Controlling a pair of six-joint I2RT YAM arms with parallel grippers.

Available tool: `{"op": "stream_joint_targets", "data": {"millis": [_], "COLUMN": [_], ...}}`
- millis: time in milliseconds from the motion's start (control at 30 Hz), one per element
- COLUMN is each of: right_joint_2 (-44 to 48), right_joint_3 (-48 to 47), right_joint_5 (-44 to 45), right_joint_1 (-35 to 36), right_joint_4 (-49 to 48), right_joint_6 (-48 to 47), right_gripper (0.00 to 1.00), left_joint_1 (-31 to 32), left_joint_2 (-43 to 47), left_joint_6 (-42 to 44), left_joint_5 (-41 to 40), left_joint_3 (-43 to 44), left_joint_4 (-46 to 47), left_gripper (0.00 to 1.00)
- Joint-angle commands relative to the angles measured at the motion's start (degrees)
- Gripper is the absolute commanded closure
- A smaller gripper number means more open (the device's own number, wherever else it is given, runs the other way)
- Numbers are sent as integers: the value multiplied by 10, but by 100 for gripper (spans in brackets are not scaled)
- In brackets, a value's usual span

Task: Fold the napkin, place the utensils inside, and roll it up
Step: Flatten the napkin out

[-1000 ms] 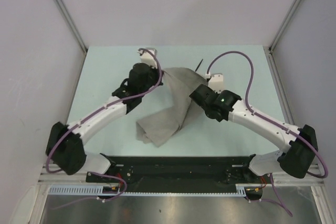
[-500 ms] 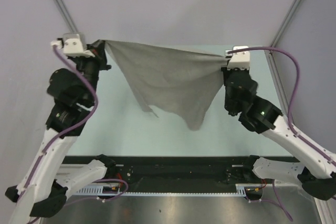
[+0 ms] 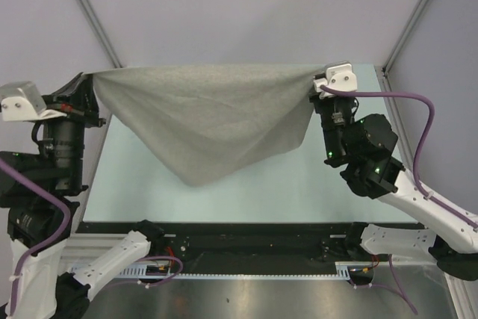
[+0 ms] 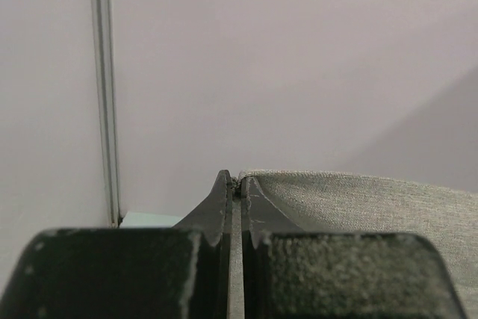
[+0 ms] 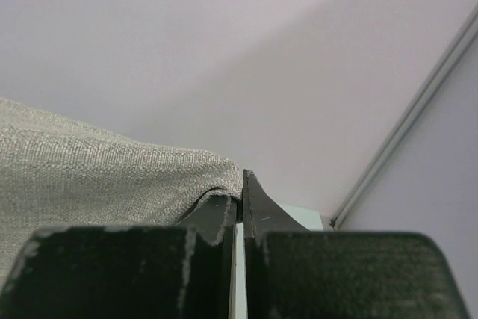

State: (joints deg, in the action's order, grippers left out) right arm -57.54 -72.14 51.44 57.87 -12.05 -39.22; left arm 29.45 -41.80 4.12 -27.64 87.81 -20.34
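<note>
The left gripper (image 4: pixel 235 186), fingers pressed together, pinches one top corner of the napkin (image 3: pixel 209 121). The right gripper (image 5: pixel 240 188), likewise clamped, pinches the opposite top corner. The napkin hangs spread wide between the two raised arms, above the table (image 3: pixel 336 192). Its top edge is stretched nearly straight, and its lower part sags to a point left of centre.

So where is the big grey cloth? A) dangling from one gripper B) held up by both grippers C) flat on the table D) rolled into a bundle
B: the left gripper and the right gripper each pinch a top corner of the napkin, which hangs spread between them.
</note>
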Motion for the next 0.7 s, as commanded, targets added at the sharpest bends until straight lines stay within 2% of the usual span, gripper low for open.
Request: {"op": "stream_joint_targets", "data": {"millis": [0, 67, 167, 200, 233, 267, 300, 333, 400, 433, 500, 567, 600, 633, 667], "right_joint_2": [-34, -62, -122, -156, -174, -196, -217, -269, -325, -396, -474, -602, -644, -686, -774], "right_joint_3": [-42, -58, -84, -86, -89, -91, -93, -96, -113, -121, -149, -224, -260, -362, -417], "right_joint_5": [-45, -67, -137, -178, -195, -227, -240, -251, -278, -281, -275, -260, -248, -245, -244], "right_joint_1": [-1, -17, -86, -118, -131, -141, -150, -168, -183, -194, -202, -208, -211, -215, -221], "right_joint_4": [-55, -55, -27, -25, -31, -41, -57, -67, -103, -118, -168, -202, -206, -192, -165], "right_joint_6": [-39, -23, 48, 82, 90, 99, 114, 123, 137, 144, 145, 132, 126, 124, 123], "right_gripper": [100, 100, 100, 100, 100, 100, 100, 100, 100, 100, 100, 100, 91, 76, 55], "left_joint_1": [-4, -4, -10, -38, -64, -96, -170, -205, -277, -292, -336, -352, -366, -373, -379], "left_joint_2": [-1, -11, -48, -58, -81, -92, -103, -132, -166, -186, -259, -343, -372, -406, -436], "left_joint_6": [28, 42, 69, 70, 51, 35, 15, -27, -52, -66, -77, -90, -95, -104, -110], "left_joint_5": [-68, -97, -140, -135, -119, -62, -30, 0, 60, 74, 103, 111, 121, 123, 123], "left_joint_3": [12, 0, -51, -58, -68, -92, -105, -118, -166, -180, -190, -173, -165, -153, -113], "left_joint_4": [8, 32, 79, 81, 83, 86, 86, 89, 126, 137, 149, 159, 166, 166, 151], "left_gripper": [100, 100, 100, 100, 100, 100, 100, 100, 100, 100, 100, 100, 100, 98, 91]}}
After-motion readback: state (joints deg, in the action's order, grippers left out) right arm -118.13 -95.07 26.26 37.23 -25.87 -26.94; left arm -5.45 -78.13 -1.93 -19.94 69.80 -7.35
